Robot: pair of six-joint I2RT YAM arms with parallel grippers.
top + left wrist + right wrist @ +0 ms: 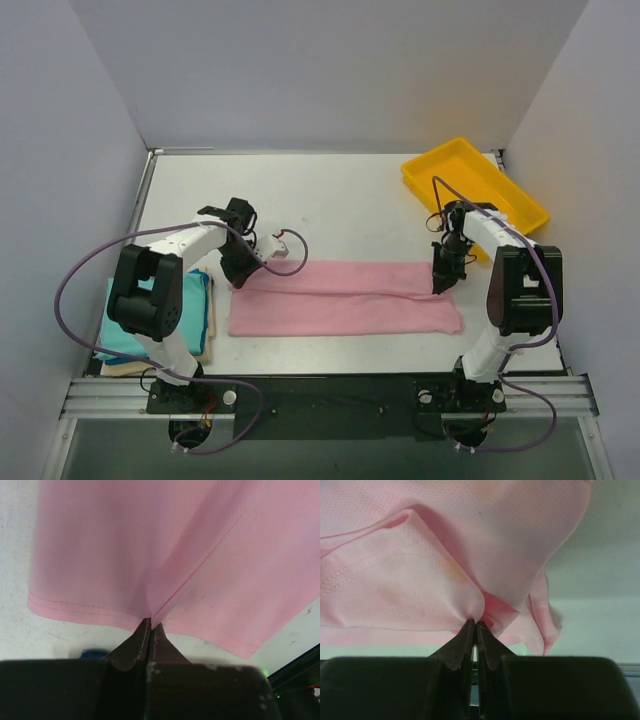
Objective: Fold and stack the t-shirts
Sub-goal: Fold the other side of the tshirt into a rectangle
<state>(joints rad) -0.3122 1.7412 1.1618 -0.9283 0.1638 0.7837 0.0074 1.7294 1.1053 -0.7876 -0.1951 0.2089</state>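
I see the soft, limp light pink cloth t-shirt (345, 298) folded long across the white worktop (330, 200), left tool (243, 277) clamped on its nine o'clock hem, right tool (441, 287) clamped at three o'clock, and I expect sagging between these edge grips.

White-and-black left arm (185, 240) and right arm (492, 230) — purple cables (60, 295) looping — dark tapered jaws.

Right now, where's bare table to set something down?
Widest bare patch: the table between the pink t-shirt and the back wall, left of the yellow tray. Narrow strip along the near edge. Crowded near-left: the teal t-shirt pile.
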